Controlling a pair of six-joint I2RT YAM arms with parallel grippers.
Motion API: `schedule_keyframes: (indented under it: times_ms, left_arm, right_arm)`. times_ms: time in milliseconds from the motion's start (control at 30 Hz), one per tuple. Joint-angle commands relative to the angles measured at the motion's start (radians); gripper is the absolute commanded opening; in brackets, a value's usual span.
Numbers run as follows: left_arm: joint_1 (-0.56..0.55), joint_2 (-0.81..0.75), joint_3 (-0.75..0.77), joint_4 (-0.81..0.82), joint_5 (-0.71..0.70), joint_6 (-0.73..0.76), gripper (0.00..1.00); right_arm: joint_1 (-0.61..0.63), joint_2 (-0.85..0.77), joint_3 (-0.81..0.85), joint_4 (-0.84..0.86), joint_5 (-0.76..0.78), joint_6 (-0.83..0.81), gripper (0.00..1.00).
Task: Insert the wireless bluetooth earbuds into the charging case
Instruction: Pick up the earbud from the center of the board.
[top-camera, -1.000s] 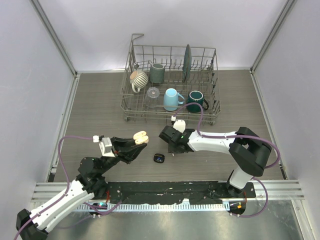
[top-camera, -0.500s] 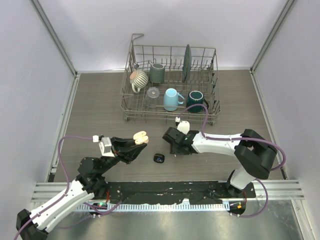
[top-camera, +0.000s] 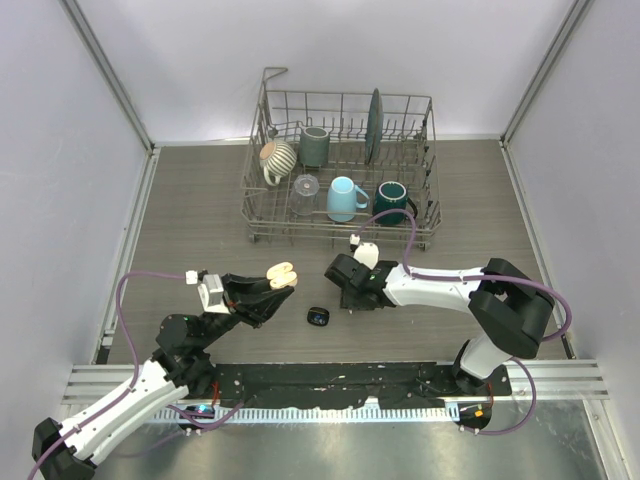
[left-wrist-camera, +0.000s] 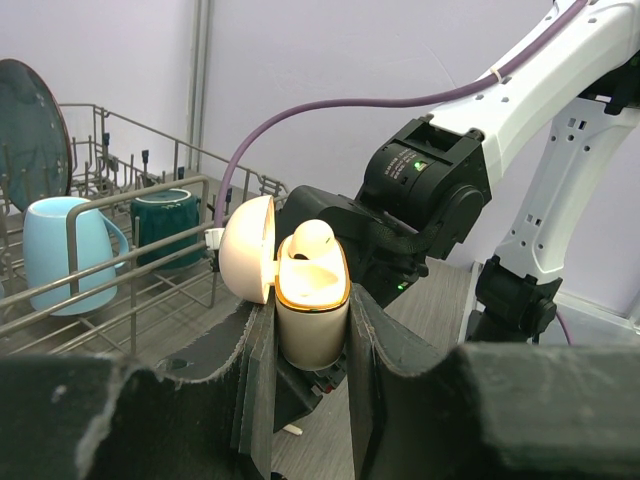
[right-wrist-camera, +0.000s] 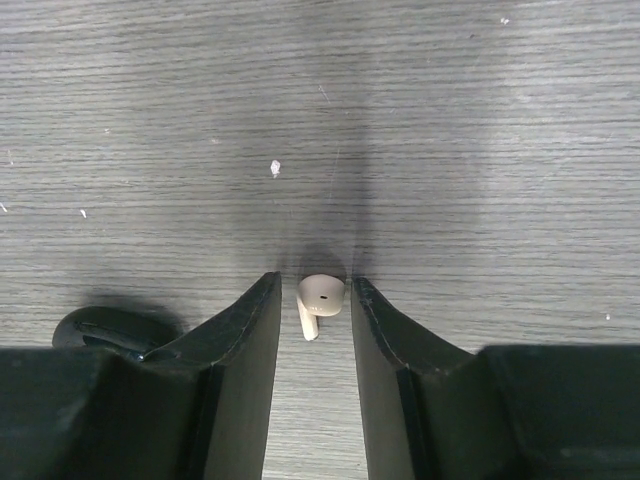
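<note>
My left gripper (left-wrist-camera: 311, 335) is shut on a cream charging case (left-wrist-camera: 312, 310) and holds it upright above the table, lid (left-wrist-camera: 248, 250) swung open. One cream earbud (left-wrist-camera: 312, 237) sits in the case. From above, the case (top-camera: 283, 272) shows at the left gripper's (top-camera: 277, 284) tip. A second cream earbud (right-wrist-camera: 321, 293) lies on the wood table. My right gripper (right-wrist-camera: 314, 280) is low over it. Its fingers stand on either side of the earbud with thin gaps, so it is open. In the top view the right gripper (top-camera: 346, 298) is hidden under its wrist.
A small black case (top-camera: 318, 317) lies on the table between the two grippers and shows as a dark shape (right-wrist-camera: 100, 326) left of the right fingers. A wire dish rack (top-camera: 262, 222) with mugs, a glass and a plate stands behind.
The right wrist has shifted slightly to the right and settled over the cream earbud. The left gripper and the case have not moved.
</note>
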Motion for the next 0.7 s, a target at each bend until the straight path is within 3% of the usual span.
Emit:
schedule_keyframes:
  times_ms: [0,667]
  left_arm:
    - [-0.004,-0.012,0.008,0.034,-0.002,-0.002,0.00]
    - [-0.004,-0.001,0.011,0.042,-0.001,-0.005,0.00]
  right_arm:
    - [0.000,-0.019,-0.001,0.020,-0.007,0.031,0.39]
    - [0.000,-0.012,-0.001,-0.008,0.033,0.027,0.28]
